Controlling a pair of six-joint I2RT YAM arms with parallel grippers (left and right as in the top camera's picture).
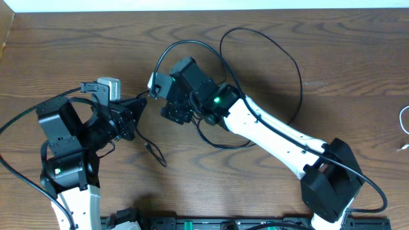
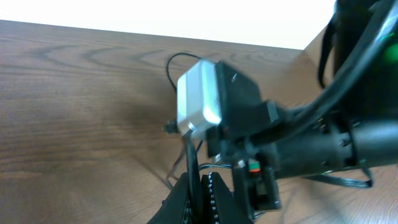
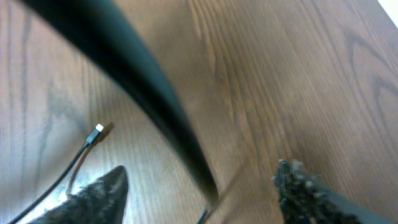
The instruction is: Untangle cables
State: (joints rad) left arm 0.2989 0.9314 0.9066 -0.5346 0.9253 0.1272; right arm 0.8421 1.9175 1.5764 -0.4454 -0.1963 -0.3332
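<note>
Looping thin black cables cross grained wooden table.

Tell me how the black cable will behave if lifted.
Probably floppy: the black cable lies in loose curves on the table, so it would likely sag and trail. It looks thin, so likely light. The plug end may swing.

Both arms same build: right arm & left arm have white shells w/ black joint housings. Green LED sits just behind your right gripper, silver cam block beside it. Left gripper is black w/ ribbed inner faces. Thick black wires trail behind the wrists.
</note>
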